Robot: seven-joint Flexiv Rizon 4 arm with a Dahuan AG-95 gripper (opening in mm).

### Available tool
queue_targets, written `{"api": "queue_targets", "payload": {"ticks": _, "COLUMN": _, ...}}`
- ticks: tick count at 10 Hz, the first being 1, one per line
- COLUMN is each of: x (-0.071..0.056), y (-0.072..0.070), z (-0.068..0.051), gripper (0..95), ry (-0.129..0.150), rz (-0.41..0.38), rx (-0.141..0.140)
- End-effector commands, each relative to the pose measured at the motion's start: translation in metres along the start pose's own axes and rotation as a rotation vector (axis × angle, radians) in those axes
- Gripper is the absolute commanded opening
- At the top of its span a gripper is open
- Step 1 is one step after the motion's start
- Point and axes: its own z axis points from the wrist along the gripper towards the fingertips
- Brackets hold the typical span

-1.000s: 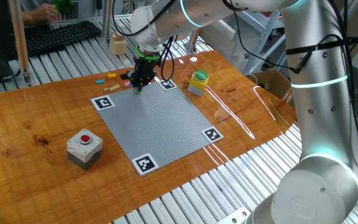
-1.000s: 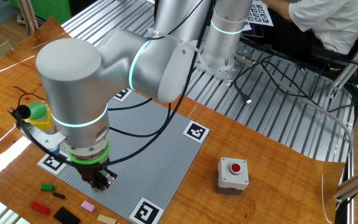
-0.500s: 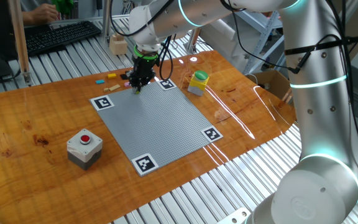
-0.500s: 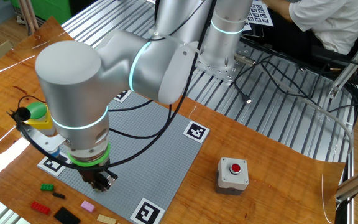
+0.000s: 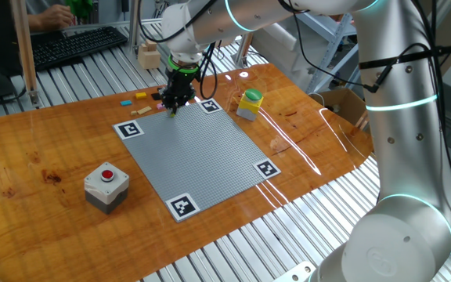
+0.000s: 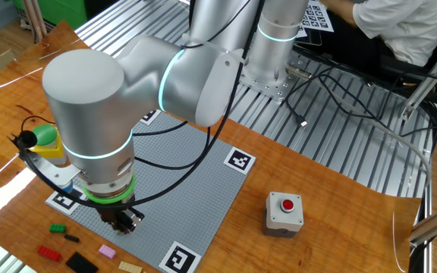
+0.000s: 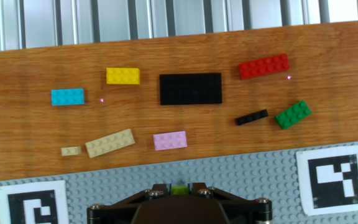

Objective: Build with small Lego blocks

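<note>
My gripper (image 7: pixel 179 188) is shut on a small yellow-green Lego block (image 7: pixel 179 189), whose top shows between the two dark fingers. It hangs low over the edge of the grey studded plate (image 5: pixel 202 157) nearest the loose bricks, between two corner markers. Several small Lego blocks lie on the wood just beyond that edge: a pink one (image 7: pixel 169 140), a yellow one (image 7: pixel 123 76), a cyan one (image 7: pixel 67 97), a red one (image 7: pixel 263 66), a green one (image 7: pixel 293 115) and a flat black one (image 7: pixel 191 88). In the other fixed view the gripper (image 6: pixel 124 224) is largely covered by the arm's wrist.
A grey box with a red button (image 5: pixel 106 186) stands beside the plate. A yellow-and-green capped grey box (image 5: pixel 249 103) sits by the plate's far corner. A pale wooden block (image 5: pixel 148 56) and a keyboard (image 5: pixel 73 43) lie behind the bricks. Black-and-white markers (image 7: pixel 332 176) mark the plate's corners.
</note>
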Motion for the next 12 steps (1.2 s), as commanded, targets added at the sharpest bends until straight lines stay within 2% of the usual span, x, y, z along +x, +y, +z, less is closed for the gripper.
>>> {"api": "queue_targets", "payload": {"ticks": 1, "x": 0.0003, "y": 0.0017, "z": -0.001, "gripper": 0.0, "ry": 0.0, "rz": 0.005, "rx": 0.002}}
{"api": "queue_targets", "payload": {"ticks": 12, "x": 0.0001, "y": 0.0025, "z": 0.005, "gripper": 0.0, "ry": -0.003, "rz": 0.001, "rx": 0.001}}
